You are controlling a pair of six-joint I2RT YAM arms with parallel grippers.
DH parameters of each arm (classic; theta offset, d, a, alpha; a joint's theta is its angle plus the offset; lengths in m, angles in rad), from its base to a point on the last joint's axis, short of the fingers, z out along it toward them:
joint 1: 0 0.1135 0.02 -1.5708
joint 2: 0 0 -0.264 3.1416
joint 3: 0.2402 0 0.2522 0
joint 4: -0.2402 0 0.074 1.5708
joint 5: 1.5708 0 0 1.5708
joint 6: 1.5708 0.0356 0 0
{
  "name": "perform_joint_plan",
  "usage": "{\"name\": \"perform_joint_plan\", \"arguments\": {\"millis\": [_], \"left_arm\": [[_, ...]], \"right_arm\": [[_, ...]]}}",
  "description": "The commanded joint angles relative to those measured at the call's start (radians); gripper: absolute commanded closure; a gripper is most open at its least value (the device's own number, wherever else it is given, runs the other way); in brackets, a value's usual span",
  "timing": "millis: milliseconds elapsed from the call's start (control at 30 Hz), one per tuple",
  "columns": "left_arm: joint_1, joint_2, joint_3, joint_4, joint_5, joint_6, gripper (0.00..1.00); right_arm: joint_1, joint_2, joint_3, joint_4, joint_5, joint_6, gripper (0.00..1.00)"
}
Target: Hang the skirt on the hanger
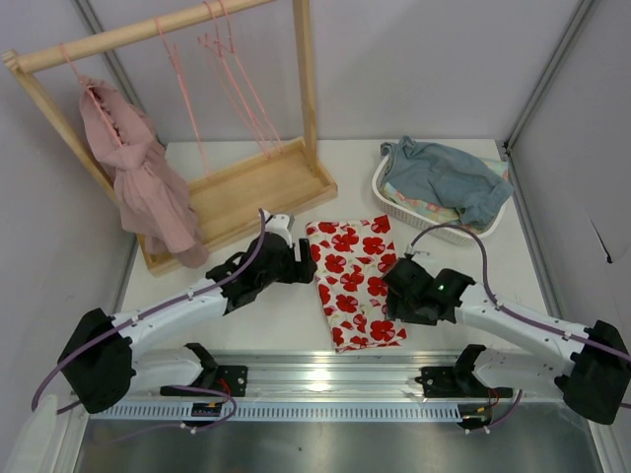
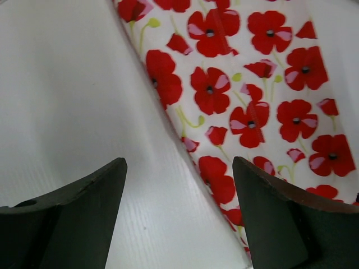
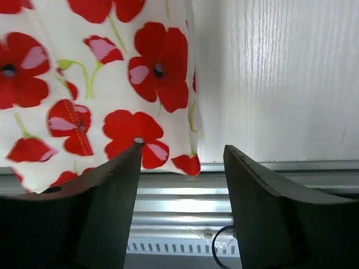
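The skirt [image 1: 355, 281], white with big red flowers, lies flat on the table between my two arms. My left gripper [image 1: 308, 264] is low at its left edge and open. In the left wrist view its gripper [image 2: 178, 168] straddles that edge of the skirt [image 2: 252, 84], the right finger over the cloth, gripping nothing. My right gripper [image 1: 392, 286] is at the skirt's right side, open. In the right wrist view its gripper [image 3: 182, 147] frames the near corner of the skirt [image 3: 112, 78] without holding it. Thin pink hangers [image 1: 232, 79] hang on the wooden rack.
The wooden rack [image 1: 246, 187] stands at the back left with a dusty-pink ruffled garment [image 1: 143, 187] on it. A white basket [image 1: 394, 202] at the back right holds a blue-grey cloth [image 1: 444, 177]. A metal rail [image 1: 325, 379] runs along the near table edge.
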Motion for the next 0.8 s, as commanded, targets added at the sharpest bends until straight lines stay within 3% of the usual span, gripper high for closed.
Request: {"name": "perform_joint_plan", "arguments": {"millis": [0, 133, 200, 233, 267, 333, 400, 767], "left_arm": [[-0.039, 0.011, 0.089, 0.019, 0.026, 0.023, 0.17], [-0.1, 0.055, 0.14, 0.019, 0.002, -0.018, 0.22], [-0.129, 0.075, 0.141, 0.054, 0.006, -0.041, 0.34], [-0.16, 0.08, 0.141, 0.068, 0.006, -0.067, 0.49], [-0.177, 0.092, 0.141, 0.084, 0.002, -0.082, 0.56], [-0.223, 0.112, 0.129, 0.118, -0.004, -0.125, 0.71], [-0.249, 0.159, 0.126, 0.159, -0.021, -0.16, 0.97], [-0.393, 0.348, 0.089, 0.234, -0.049, -0.337, 1.0]], "right_arm": [[0.004, -0.048, 0.139, -0.094, 0.038, -0.035, 0.31], [-0.02, -0.065, 0.208, -0.067, 0.066, -0.095, 0.34], [-0.063, -0.059, 0.196, 0.007, 0.045, -0.136, 0.52], [-0.077, -0.053, 0.185, 0.039, 0.017, -0.148, 0.6], [-0.091, -0.046, 0.17, 0.076, 0.002, -0.159, 0.75], [-0.135, -0.029, 0.124, 0.177, -0.046, -0.176, 0.88], [-0.16, 0.007, 0.098, 0.286, -0.066, -0.191, 0.97], [-0.249, 0.373, 0.174, 0.602, -0.086, -0.335, 1.0]]}}
